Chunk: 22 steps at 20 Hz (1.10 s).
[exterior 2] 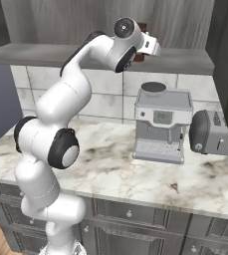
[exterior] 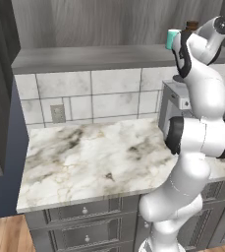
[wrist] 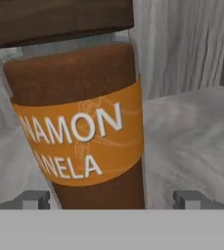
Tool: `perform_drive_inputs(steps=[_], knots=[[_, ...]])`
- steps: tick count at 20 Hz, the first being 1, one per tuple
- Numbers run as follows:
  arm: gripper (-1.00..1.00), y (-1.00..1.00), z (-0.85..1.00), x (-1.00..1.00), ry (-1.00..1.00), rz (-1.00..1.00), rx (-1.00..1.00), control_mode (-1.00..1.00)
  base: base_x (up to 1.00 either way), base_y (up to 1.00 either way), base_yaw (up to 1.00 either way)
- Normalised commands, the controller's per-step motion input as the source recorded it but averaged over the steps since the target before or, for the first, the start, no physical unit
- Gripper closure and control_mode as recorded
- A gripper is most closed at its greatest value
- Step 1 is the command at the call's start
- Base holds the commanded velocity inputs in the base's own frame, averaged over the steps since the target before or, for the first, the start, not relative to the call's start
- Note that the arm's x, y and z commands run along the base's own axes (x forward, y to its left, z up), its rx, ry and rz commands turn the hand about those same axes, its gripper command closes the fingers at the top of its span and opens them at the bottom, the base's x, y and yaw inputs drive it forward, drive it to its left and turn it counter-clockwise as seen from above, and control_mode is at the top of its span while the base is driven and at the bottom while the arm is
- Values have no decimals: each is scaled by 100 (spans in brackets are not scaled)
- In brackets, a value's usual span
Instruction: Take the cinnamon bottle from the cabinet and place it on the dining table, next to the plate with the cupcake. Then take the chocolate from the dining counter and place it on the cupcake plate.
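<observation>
The cinnamon bottle [wrist: 79,127] stands upright on the cabinet's grey shelf ledge [wrist: 191,127], a brown cylinder with an orange label band and a dark cap. My gripper [wrist: 112,199] is open, with one fingertip [wrist: 34,199] close by the bottle's left side and the other further off on the right, so the bottle's base sits between them. From the left base view only the bottle's cap [exterior: 191,24] peeks over my raised wrist. In the right base view the hand is at the bottle [exterior 2: 141,27] on the ledge [exterior 2: 36,52]. The dining table, plate, cupcake and chocolate are out of view.
A teal mug [exterior: 172,38] stands on the shelf just left of the bottle. Below, the marble kitchen counter [exterior: 94,152] carries a coffee machine [exterior 2: 161,122] and a toaster [exterior 2: 210,132]. Tiled wall with an outlet [exterior: 58,113] lies behind.
</observation>
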Motion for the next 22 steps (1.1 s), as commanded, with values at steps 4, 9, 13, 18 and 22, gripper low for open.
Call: perform_drive_inputs(steps=[4,9,13,18,22], knots=[[-100,-4,0,23,0,0,5,-100,0,0,0],[100,-9,0,14,0,0,3,-100,0,0,0],[100,-8,-2,-9,0,0,0,-100,0,0,0],[100,-1,-2,-28,0,1,1,-100,0,0,0],[100,10,0,-53,-5,5,4,-100,0,0,0]])
